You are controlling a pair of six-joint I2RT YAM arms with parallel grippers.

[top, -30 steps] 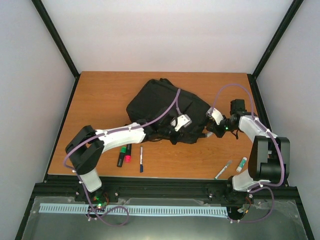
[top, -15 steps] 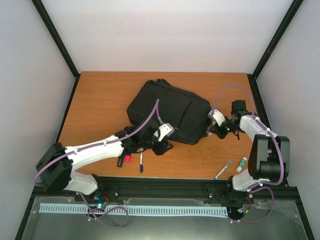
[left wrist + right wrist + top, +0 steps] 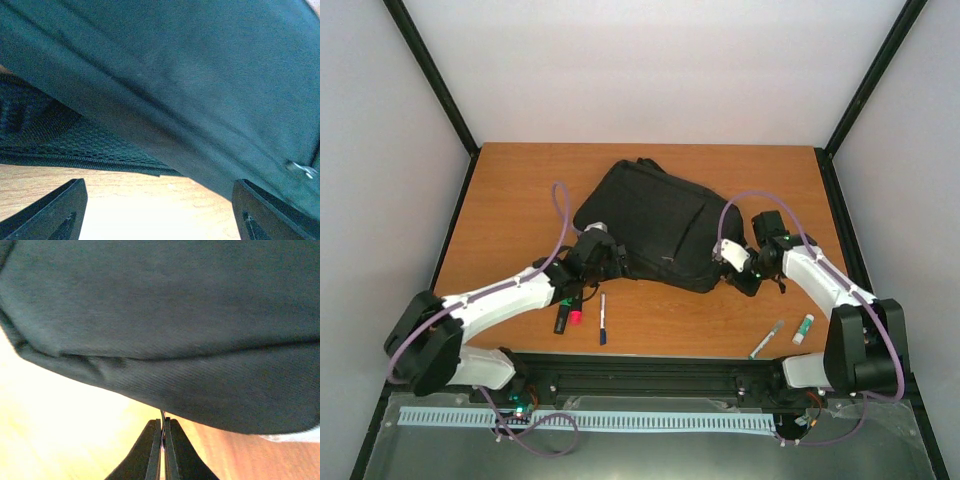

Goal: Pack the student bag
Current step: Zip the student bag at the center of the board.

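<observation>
The student bag (image 3: 655,225), a large black fabric backpack, lies flat in the middle of the wooden table (image 3: 520,190). My left gripper (image 3: 603,255) is at the bag's near left corner. In the left wrist view the left gripper (image 3: 157,200) is open, with only bare table between its fingers, and the bag (image 3: 190,75) and a mesh strap (image 3: 50,135) fill the picture just ahead. My right gripper (image 3: 728,265) is at the bag's near right corner. In the right wrist view the right gripper (image 3: 163,422) is shut on a thin dark pull (image 3: 162,415) that hangs from the bag (image 3: 175,315).
Near the front edge to the left lie a black and green marker (image 3: 563,314), a red-tipped marker (image 3: 577,310) and a blue pen (image 3: 603,318). At the front right lie a grey pen (image 3: 766,339) and a small white tube with a green cap (image 3: 804,327).
My left gripper let go and opened, pulling back from on top of the bag to its near left corner. The bag settled flat. My right gripper shifted left, still shut.
</observation>
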